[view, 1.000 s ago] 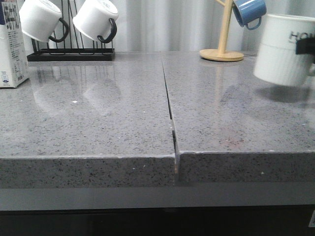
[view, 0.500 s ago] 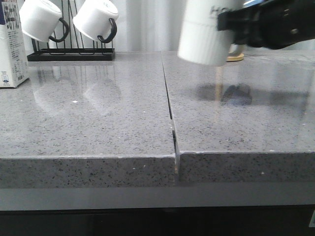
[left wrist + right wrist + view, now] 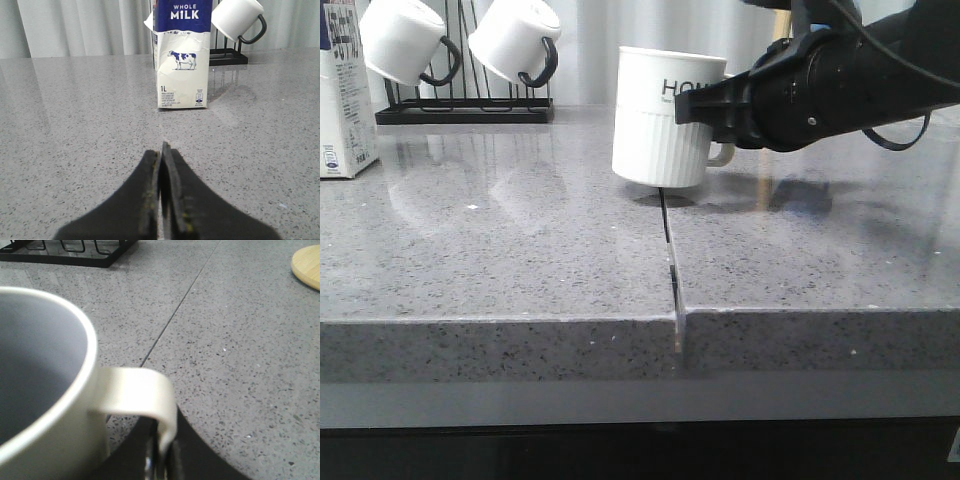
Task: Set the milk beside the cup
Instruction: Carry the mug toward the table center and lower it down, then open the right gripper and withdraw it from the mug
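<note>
Right wrist view: cup [image 3: 45, 390] handle between the right jaws.

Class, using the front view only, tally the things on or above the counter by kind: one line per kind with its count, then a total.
Ribbed mug, held in the right gripper: 1
Black-handled mugs on the rack: 2
Milk carton: 1
Mug rack: 1
Wooden mug stand: 1
Total: 6
</note>
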You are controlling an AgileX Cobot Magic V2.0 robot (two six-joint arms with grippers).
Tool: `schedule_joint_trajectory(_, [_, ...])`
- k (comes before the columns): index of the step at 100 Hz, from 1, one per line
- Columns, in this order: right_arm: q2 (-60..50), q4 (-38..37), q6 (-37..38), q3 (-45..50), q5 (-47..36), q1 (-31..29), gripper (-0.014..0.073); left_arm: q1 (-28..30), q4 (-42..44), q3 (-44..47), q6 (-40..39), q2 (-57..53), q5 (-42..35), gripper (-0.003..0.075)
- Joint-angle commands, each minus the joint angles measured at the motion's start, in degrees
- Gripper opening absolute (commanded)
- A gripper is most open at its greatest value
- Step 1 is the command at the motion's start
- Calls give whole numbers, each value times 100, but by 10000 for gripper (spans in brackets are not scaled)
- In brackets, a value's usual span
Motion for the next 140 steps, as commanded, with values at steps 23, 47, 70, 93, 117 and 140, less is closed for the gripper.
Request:
schedule_joint_trajectory(23, [-204,-7,-26,-193,-448,-4,105,8,-51,245,-48,-177,-472,-21])
schedule_joint_trajectory(47, [-223,-20,-26,-77,-464,-4,135,8,-51,245,-48,-177,-472,-21])
schedule_joint_trajectory(70, [-541,-20,-26,175,-449,-4,135,8,-51,245,-48,-177,-472,-21])
schedule_joint_trajectory(93, [-1203,-20,-26,661,-337,-4,128,8,-51,245,-48,-177,-472,-21])
schedule_joint_trajectory(117, [-2529,-20,-26,1234,632,-4,119,8,-51,245,-48,-177,-472,-21])
schedule_joint_trajectory(140, [-3996,-20,-26,1636,1583,-4,-69,8,-51,245,-48,-177,-472,-21])
